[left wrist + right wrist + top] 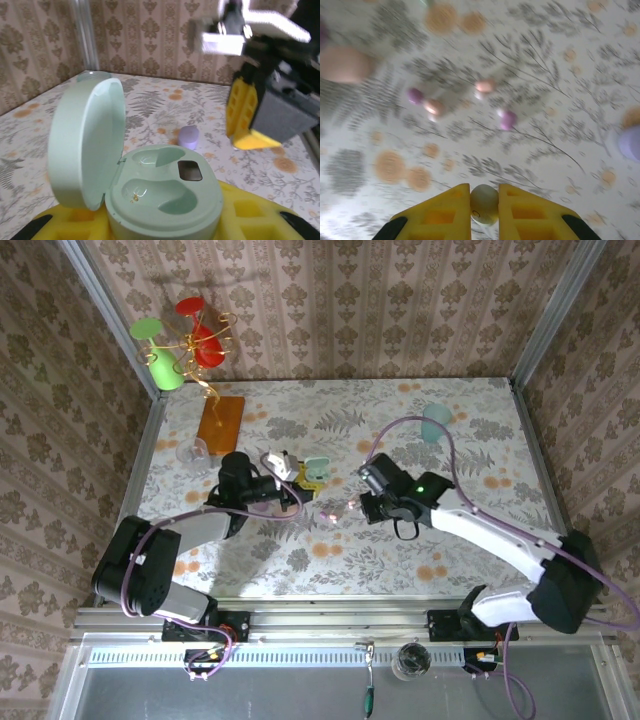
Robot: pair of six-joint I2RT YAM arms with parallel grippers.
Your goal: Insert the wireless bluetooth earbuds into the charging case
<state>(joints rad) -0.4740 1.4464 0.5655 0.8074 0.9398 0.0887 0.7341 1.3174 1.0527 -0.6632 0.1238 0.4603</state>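
Note:
The mint charging case (165,200) stands open with its lid (87,145) swung up to the left and both wells empty. My left gripper (162,217) is shut on its base, seen from above as left gripper (298,476) and case (316,471). My right gripper (484,192) is shut on a whitish-mint earbud (484,204) and hangs above the table, to the right of the case (366,502). Loose earbuds lie on the table beyond it: lilac (415,95), pink (434,106), pink (485,86), lilac (508,119).
A pink oval case (345,64) and a lilac case (189,137) lie on the floral table. An orange board (221,420) and a clear glass (193,450) are at the back left. A teal cup (436,423) stands at the back right. Wallpapered walls enclose the table.

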